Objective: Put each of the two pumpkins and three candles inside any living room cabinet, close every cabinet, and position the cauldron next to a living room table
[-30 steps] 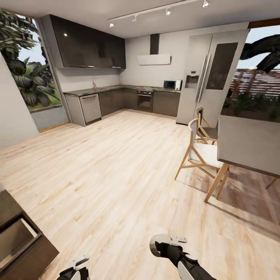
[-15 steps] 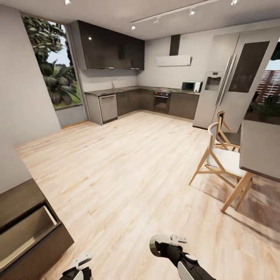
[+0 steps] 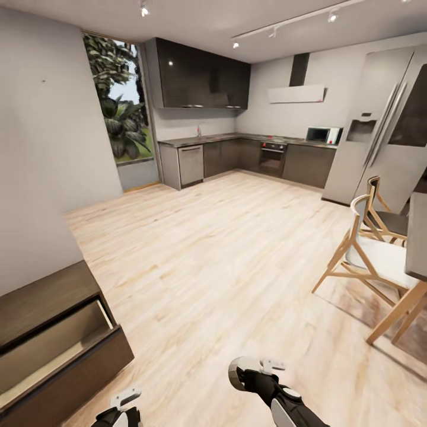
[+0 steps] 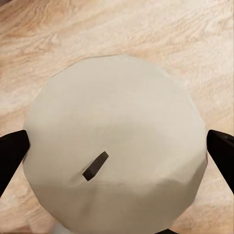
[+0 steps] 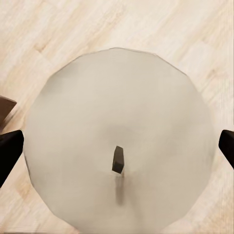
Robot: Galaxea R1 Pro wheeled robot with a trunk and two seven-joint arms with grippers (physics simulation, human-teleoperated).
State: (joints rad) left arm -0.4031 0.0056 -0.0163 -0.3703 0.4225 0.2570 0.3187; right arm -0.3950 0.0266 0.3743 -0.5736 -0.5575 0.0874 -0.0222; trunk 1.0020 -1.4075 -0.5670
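Room: pale wood floor [image 3: 225,255] runs through an open space, with dark kitchen cupboards [image 3: 201,83] and a tall grey fridge [image 3: 379,130] at the far wall and wooden chairs [image 3: 370,249] off to the robot's right.
Cabinet: the low dark brown cabinet [image 3: 41,296] stands at the robot's near left, against the wall; one drawer [image 3: 56,350] is pulled out and its pale inside looks bare as far as it shows.
Left claw: the left gripper [image 4: 117,146] has a whitish candle [image 4: 114,146] between its dark fingers [image 4: 12,153], seen end-on with its dark wick; the fingers sit at the candle's two sides, apparently clamped on it.
Right claw: the right gripper [image 5: 117,146] likewise has a second candle [image 5: 119,141] between its fingertips, wick toward the camera, floor beneath.
Arms: both show low in the head view, left [image 3: 121,409] and right [image 3: 261,373], well short of the drawer.
Progress: judging by this, two candles are in hand but not yet stowed.
Left to do: put both candles in, fetch the third candle and two pumpkins, shut every drawer, then set the cauldron beside the coffee table.
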